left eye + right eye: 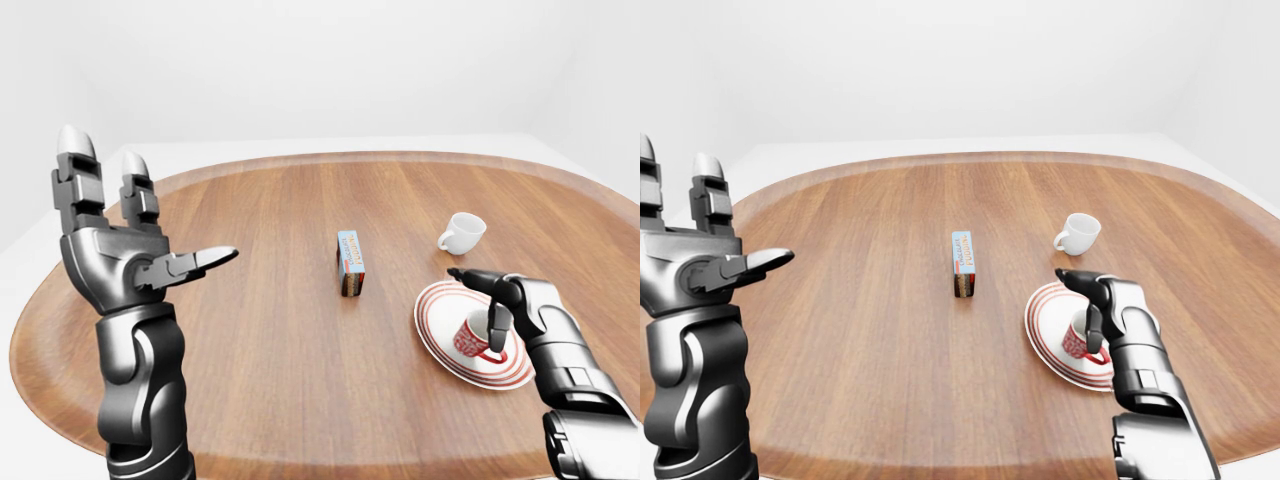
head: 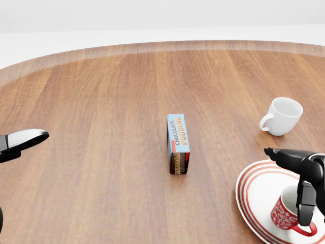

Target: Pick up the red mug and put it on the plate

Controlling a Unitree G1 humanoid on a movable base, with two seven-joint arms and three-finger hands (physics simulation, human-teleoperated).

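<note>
The red patterned mug stands upright on the red-striped white plate at the lower right of the head view. My right hand is at the mug. One finger hangs down in front of its rim and another points left above the plate. The fingers are spread and do not close round the mug. My left hand is raised at the left of the left-eye view, open and empty, far from the mug.
A white cup stands on the wooden table just above the plate. A chocolate pudding box stands on edge at the middle. The table's rounded rim curves across the top of the head view.
</note>
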